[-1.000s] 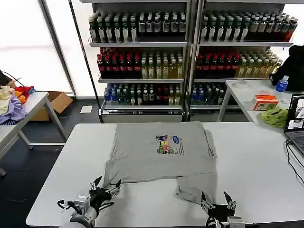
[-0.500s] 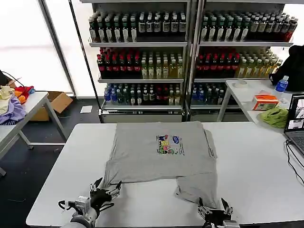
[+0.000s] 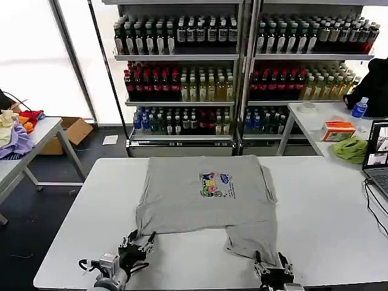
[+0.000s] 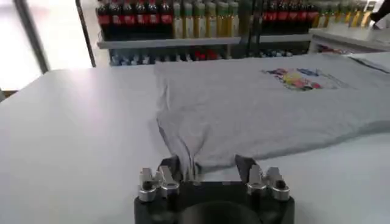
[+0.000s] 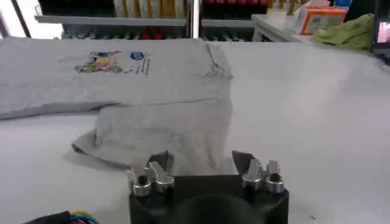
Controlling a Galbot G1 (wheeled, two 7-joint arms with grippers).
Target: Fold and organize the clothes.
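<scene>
Left gripper sits low left of the head view w/ fingers spread wide, tips just at the near left corner of the grey shirt. In the left wrist view that corner lies between the fingers. Right gripper is at the bottom edge, also wide, right at the shirt's near right flap. Shirt lies flat mid table, print side up. Lots of bare table left, right & front. Far back, shelves hold rows of bottles. A box sits on the side table at right.
</scene>
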